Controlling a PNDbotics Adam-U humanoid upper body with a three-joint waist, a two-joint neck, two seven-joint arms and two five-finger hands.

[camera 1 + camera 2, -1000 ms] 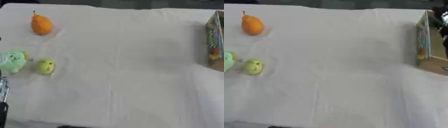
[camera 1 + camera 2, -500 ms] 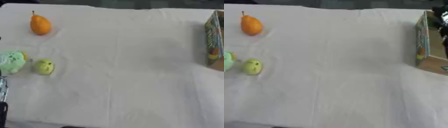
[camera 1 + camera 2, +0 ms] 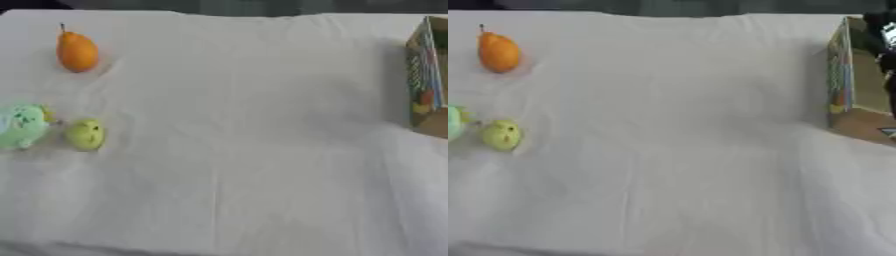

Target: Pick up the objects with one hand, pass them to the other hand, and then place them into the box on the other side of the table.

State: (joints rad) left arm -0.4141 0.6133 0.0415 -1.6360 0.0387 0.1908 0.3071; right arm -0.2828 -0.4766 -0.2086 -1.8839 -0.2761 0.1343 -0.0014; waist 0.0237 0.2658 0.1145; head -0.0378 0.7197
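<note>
An orange pear (image 3: 77, 51) lies at the far left of the white cloth. Nearer to me on the left edge sit a pale green round thing (image 3: 22, 125) and, just to its right, a small yellow-green fruit (image 3: 85, 134). The cardboard box (image 3: 852, 87), with a printed side, stands at the right edge. A dark, blurred shape there, above the box, is my right hand (image 3: 883, 31). It touches none of the fruits. My left hand shows in neither view.
The white cloth (image 3: 245, 150) covers the whole table, with wrinkles toward the near edge. A wide stretch of bare cloth lies between the fruits on the left and the box on the right.
The whole picture has shifted slightly. The dark and silver arm strip at the lower left edge of the left eye view no longer shows. The fruits and box have not moved.
</note>
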